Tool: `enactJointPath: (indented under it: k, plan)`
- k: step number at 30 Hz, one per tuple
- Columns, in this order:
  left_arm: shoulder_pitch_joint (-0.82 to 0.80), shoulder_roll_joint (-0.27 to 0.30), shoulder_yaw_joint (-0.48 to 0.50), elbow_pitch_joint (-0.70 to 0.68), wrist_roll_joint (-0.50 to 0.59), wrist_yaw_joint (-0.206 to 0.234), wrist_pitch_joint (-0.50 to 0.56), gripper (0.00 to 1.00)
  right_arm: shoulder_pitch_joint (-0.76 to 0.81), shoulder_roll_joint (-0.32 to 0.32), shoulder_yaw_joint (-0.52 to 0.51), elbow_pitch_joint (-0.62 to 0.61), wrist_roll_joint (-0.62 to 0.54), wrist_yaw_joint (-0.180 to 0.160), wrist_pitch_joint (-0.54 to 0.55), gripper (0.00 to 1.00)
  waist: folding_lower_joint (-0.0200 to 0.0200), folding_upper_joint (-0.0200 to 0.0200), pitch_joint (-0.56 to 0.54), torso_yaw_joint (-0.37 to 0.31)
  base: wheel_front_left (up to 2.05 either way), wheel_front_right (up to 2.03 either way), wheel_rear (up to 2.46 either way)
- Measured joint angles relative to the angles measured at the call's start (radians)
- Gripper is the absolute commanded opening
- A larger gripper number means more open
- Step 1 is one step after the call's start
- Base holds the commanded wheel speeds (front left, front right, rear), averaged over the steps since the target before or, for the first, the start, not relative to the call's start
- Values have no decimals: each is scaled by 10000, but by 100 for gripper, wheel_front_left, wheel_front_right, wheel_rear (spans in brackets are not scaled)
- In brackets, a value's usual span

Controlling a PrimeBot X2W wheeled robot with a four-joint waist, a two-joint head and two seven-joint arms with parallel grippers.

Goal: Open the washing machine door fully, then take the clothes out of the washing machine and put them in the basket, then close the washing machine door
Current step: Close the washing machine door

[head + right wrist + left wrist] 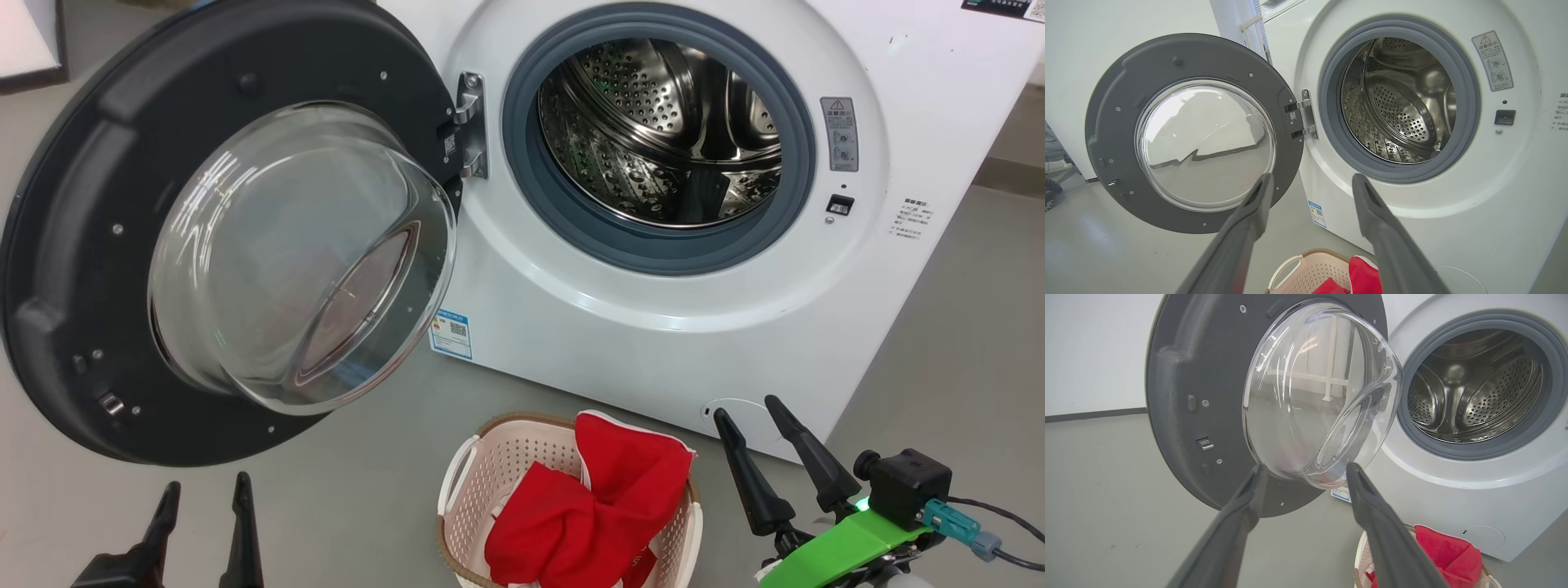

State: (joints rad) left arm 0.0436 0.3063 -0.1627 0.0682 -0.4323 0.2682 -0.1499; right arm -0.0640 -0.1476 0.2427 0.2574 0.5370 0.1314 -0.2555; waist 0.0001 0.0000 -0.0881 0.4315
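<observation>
Head view: the large round washing machine door (90, 204), with its dark rim and bulging clear glass bowl, stands swung wide to the left of the white boxy front-loading washing machine (653, 327). As far as it shows, the perforated steel drum (653, 131) looks empty. The bright red clothes (596, 506) with white trim lie heaped in the small cream perforated plastic basket (482, 482), which stands on the grey floor (963, 351) just in front of the machine. Opening and unloading therefore look done, and only closing the door is left. The left gripper (206, 482) sits at the lower left and the right gripper (745, 407) at the lower right. Both have their fingers spread and hold nothing.

Left wrist view: the left fingers frame the lower edge of the glass bowl, near it but apart. Bare floor lies to the left of the door's latch edge, which gives room to get behind the rim.

Right wrist view: the door faces the camera, hinged beside the grey gasket. The basket sits low between the spread fingers, close under the hinge side. The door's lower rim probably swings over it, though the clearance cannot be judged.
</observation>
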Motion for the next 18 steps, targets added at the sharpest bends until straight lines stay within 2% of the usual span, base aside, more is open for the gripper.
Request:
enactJointPath:
  k: [16,17,18]
  plan:
    - [2,100,-48,-94,-13,44,33,100,0,2,-8,2,0,0,0,100,0,0,172,-80,0,0,0]
    - [2,107,-52,-94,-13,44,33,91,0,2,-8,2,0,0,0,100,-1,0,180,-84,0,0,0]
    - [2,123,-61,-104,-13,44,36,69,0,2,-8,2,0,0,0,100,0,0,188,-88,0,0,0]
